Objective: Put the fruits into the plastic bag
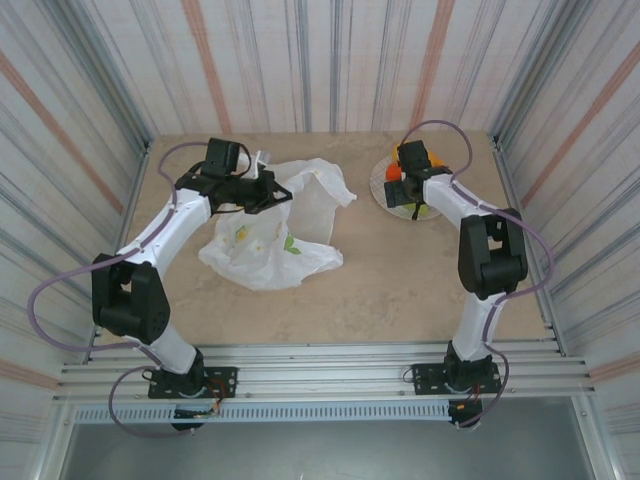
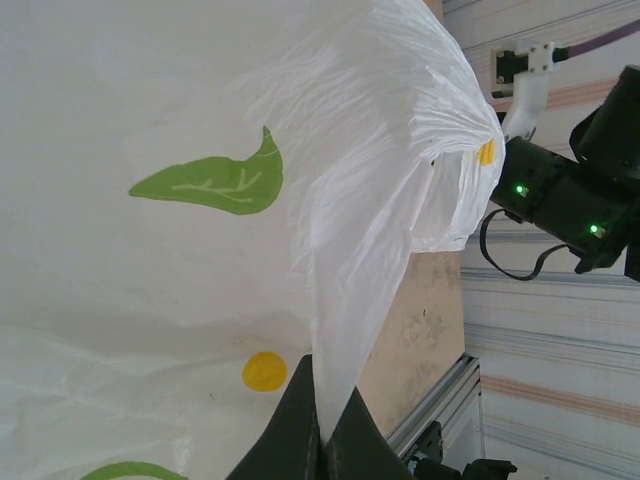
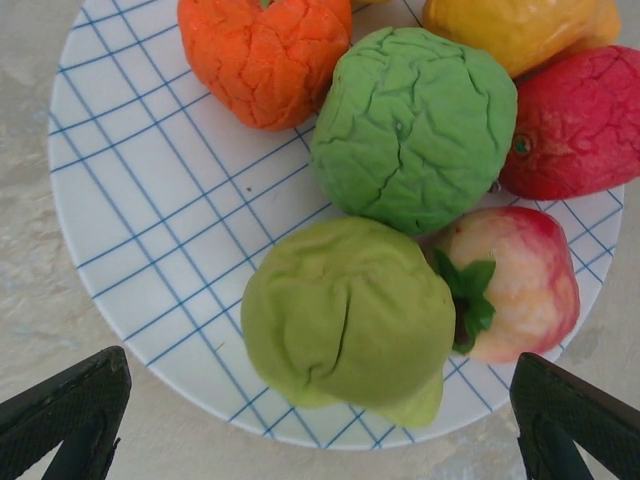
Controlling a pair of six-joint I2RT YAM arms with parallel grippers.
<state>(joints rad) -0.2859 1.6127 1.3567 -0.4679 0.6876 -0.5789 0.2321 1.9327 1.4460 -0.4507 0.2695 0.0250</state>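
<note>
Here, left fingers pinching plastic bag, right fingers spread above fruits

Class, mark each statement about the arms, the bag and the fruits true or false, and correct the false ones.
1. The left gripper has its jaws shut on the plastic bag. True.
2. The right gripper grips a green fruit. False: its jaws stand open over the fruits, holding nothing.
3. The fruits lie on the checked plate. True.
4. The orange fruit is in the bag. False: it is on the plate.
</note>
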